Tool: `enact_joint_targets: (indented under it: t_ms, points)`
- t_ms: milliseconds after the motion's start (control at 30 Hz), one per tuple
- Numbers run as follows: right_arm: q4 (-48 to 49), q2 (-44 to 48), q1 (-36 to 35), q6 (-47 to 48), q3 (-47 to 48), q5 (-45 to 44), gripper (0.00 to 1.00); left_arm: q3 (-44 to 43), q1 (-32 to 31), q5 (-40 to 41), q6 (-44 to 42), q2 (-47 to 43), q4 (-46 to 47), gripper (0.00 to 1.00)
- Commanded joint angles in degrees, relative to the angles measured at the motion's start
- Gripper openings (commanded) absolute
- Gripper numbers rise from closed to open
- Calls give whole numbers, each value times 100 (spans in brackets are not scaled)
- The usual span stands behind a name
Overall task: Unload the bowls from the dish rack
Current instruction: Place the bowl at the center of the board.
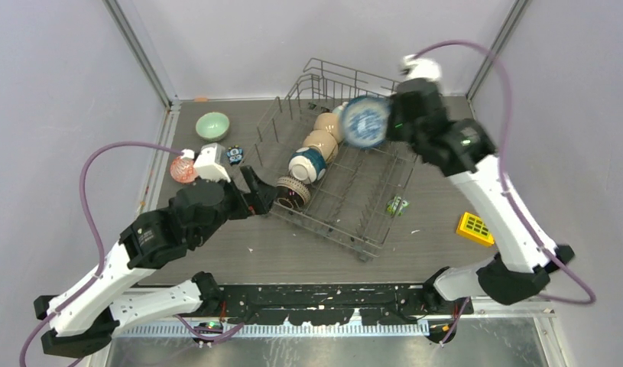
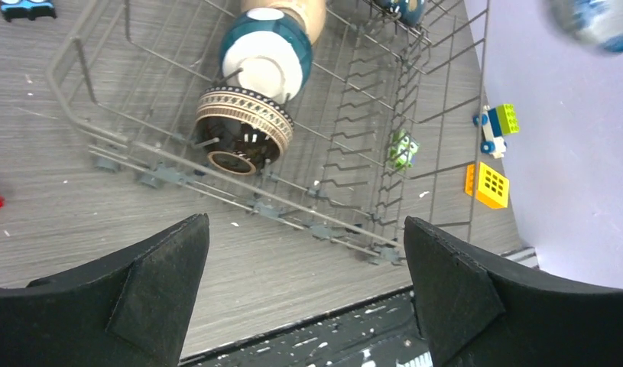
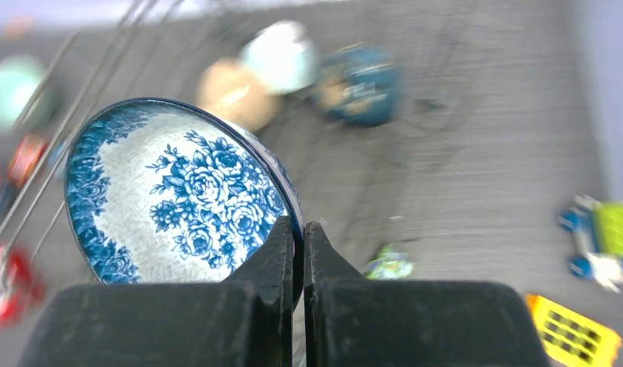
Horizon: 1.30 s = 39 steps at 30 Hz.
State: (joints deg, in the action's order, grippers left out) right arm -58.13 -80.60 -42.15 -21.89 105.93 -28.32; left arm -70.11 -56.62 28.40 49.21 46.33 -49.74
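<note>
The grey wire dish rack (image 1: 365, 202) sits mid-table and holds a row of bowls on edge: dark brown ribbed (image 1: 293, 191), white-teal (image 1: 308, 164), tan (image 1: 321, 142) and another tan one behind. My right gripper (image 1: 390, 121) is shut on the rim of a blue-white patterned bowl (image 1: 366, 121) and holds it in the air above the rack's far end; it also shows in the right wrist view (image 3: 174, 191). My left gripper (image 1: 256, 191) is open and empty, just left of the rack's near corner. The left wrist view shows the brown bowl (image 2: 243, 130) and white-teal bowl (image 2: 266, 57).
A mint green bowl (image 1: 213, 125) and a pink-red bowl (image 1: 183, 167) stand on the table at the left. A small blue toy (image 1: 234, 155) lies near them. A green owl figure (image 1: 397, 205) and a yellow block (image 1: 475, 228) lie right of the rack.
</note>
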Motion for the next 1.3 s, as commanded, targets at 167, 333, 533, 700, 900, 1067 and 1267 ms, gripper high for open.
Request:
enact_joint_targets:
  t_ms: [167, 333, 533, 700, 900, 1067, 1267]
  points:
    - [1191, 1566, 3651, -1154, -1486, -391, 1, 1125, 13, 802, -463, -965, 775, 100]
    - [1604, 1470, 4433, -1723, -2005, -502, 1, 1594, 11, 779, -510, -1235, 790, 100]
    - [2335, 898, 5074, -2098, -2783, -559, 1, 1948, 11, 1274, -400, -1608, 463, 100]
    - [2808, 141, 5436, -2307, -3075, -194, 1, 2284, 18, 1704, -368, -2023, 442, 100]
    - [3495, -877, 5732, -2390, -3178, 312, 1, 2532, 11, 2174, -456, -2330, 529, 100]
    - [3797, -1579, 5796, -2455, -3032, 681, 1, 2737, 11, 2228, -645, -2209, 884, 100]
    - [3947, -2136, 5803, -2564, -2902, 792, 1, 2695, 9, 2272, -778, -1599, 1006, 100]
